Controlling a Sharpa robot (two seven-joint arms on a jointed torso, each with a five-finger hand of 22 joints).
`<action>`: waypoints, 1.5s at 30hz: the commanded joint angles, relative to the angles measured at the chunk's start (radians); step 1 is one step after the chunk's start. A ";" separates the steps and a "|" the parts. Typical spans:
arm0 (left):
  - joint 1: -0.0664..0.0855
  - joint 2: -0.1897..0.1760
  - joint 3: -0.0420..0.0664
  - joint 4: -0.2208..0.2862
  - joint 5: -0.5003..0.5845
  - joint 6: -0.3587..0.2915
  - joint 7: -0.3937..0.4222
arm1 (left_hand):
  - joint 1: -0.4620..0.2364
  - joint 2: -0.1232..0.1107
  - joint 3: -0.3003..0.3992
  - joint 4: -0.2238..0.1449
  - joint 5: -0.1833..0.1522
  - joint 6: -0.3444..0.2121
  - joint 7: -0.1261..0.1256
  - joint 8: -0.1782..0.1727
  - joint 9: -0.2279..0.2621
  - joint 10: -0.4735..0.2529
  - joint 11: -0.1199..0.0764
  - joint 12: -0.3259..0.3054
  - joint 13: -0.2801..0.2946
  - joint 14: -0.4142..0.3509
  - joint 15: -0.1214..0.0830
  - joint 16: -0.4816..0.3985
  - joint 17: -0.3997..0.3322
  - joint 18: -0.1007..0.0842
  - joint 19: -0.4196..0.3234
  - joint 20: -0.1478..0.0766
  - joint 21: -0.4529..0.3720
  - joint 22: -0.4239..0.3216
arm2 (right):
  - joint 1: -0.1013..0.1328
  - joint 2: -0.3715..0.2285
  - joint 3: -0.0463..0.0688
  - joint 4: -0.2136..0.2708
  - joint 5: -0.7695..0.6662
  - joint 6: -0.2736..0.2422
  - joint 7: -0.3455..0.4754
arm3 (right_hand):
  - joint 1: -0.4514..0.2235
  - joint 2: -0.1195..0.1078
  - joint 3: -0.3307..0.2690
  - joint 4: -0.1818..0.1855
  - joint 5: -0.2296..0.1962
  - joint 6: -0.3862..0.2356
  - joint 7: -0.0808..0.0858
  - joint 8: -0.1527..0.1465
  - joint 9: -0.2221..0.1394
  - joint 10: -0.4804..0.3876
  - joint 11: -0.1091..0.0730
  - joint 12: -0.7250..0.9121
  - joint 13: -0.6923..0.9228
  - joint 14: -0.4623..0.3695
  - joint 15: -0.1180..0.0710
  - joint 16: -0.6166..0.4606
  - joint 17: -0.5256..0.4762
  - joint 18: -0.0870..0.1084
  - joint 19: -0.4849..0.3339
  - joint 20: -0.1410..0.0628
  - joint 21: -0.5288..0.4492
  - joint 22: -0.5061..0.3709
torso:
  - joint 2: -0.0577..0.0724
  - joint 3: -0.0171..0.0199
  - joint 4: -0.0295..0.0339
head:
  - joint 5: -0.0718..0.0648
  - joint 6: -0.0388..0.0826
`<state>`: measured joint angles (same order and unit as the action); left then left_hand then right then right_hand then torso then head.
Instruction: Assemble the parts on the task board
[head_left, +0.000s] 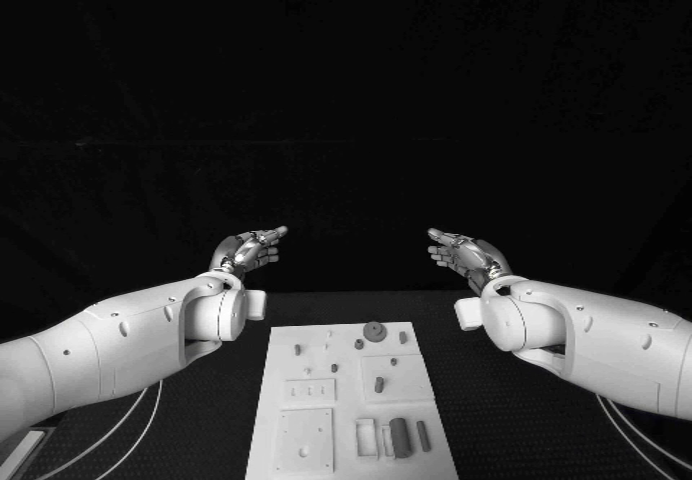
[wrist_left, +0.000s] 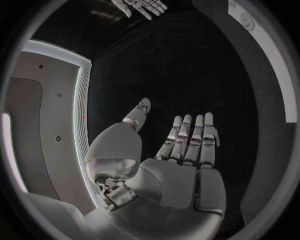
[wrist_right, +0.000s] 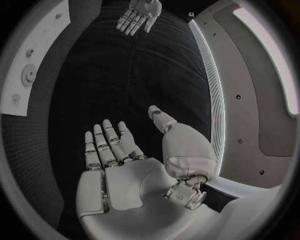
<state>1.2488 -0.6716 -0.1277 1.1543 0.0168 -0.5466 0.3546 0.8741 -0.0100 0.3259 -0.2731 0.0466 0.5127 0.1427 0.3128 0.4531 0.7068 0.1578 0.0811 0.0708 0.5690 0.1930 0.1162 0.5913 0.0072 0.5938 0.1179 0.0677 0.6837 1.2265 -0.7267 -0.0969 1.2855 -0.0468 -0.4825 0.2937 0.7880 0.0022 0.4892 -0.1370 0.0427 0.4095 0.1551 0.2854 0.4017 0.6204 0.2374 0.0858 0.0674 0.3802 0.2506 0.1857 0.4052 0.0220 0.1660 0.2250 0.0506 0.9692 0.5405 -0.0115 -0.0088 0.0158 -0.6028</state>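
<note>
While empty, both hands' fingers (wrist_left: 187, 135) apart.

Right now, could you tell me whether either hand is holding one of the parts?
No: the left hand and right hand are raised beyond the task board with fingers apart and nothing in them.

white task board (head_left: 346, 440), grey parts (head_left: 400, 437), black table (head_left: 490, 420), silver fingers (wrist_left: 187, 135)

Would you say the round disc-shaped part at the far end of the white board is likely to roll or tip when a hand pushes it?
The round part looks low and wide, so it probably slides rather than tips. Its round outline suggests it could roll if lifted onto its edge. It looks small and likely light on the board.
</note>
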 joint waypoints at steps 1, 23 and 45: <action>0.018 0.013 -0.008 -0.039 0.012 0.145 -0.081 | 0.008 0.001 0.007 0.002 0.004 0.004 0.002 0.003 0.001 0.006 0.001 0.001 0.001 0.010 0.003 0.008 0.002 -0.007 0.006 -0.001 0.007 0.002 | 0.019 0.008 -0.008 -0.035 -0.063 0.205 -0.129 | 0.049 0.005 0.021 -0.024 0.007 0.040 0.106 0.030 0.020 0.057 0.013 0.022 0.010 0.068 0.011 0.044 0.052 0.015 0.038 0.004 0.018 0.144 | 0.000 0.0000 -0.0001 | 0.000 0.000; 0.039 -0.045 -0.031 0.008 -0.086 0.244 -0.137 | 0.204 -0.077 0.137 -0.014 0.008 0.139 0.056 0.042 0.004 0.211 0.021 0.046 0.025 0.244 -0.006 0.130 0.042 0.047 0.161 -0.029 0.081 0.054 | 0.051 0.081 -0.024 -0.232 -0.883 0.251 -0.163 | 0.301 -0.075 0.075 -0.156 0.007 0.248 0.067 0.120 0.052 0.318 -0.037 0.094 0.034 0.376 -0.050 0.195 0.099 0.138 0.415 -0.027 0.092 0.320 | 0.005 -0.0046 0.0060 | 0.007 -0.017; 0.074 -0.137 -0.020 0.229 -0.098 0.246 -0.130 | 0.202 -0.073 0.132 -0.013 0.008 0.143 0.063 0.036 -0.002 0.214 0.030 0.036 0.023 0.235 -0.003 0.122 0.040 0.042 0.155 -0.028 0.074 0.054 | 0.049 0.133 -0.014 -0.206 -1.351 0.215 -0.192 | 0.397 -0.095 -0.010 -0.156 0.007 0.344 0.036 0.099 0.055 0.577 -0.154 0.139 0.116 0.894 -0.280 0.701 0.415 0.240 1.040 -0.194 0.436 0.369 | 0.077 0.0064 0.0859 | -0.043 -0.016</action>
<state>1.3194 -0.8070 -0.1495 1.3768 -0.0722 -0.3142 0.2168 1.0691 -0.0848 0.4609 -0.2867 0.0571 0.6486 0.1820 0.3514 0.4524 0.9155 0.1871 0.1228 0.0952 0.8087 0.1868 0.2421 0.6324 0.0437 0.7474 0.0859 0.1444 0.7372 1.2768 -0.5970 -0.1106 1.0744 -1.2681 -0.2555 0.1207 1.1758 -0.0935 0.4830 -0.2937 0.0465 0.7457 0.1897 0.3880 0.4561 1.1835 0.0834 0.2207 0.1783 1.2776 -0.0230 0.8719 0.8108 0.2414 1.2020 0.0370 0.4782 1.3099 0.6006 -0.0059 0.0624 -0.0198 -0.6219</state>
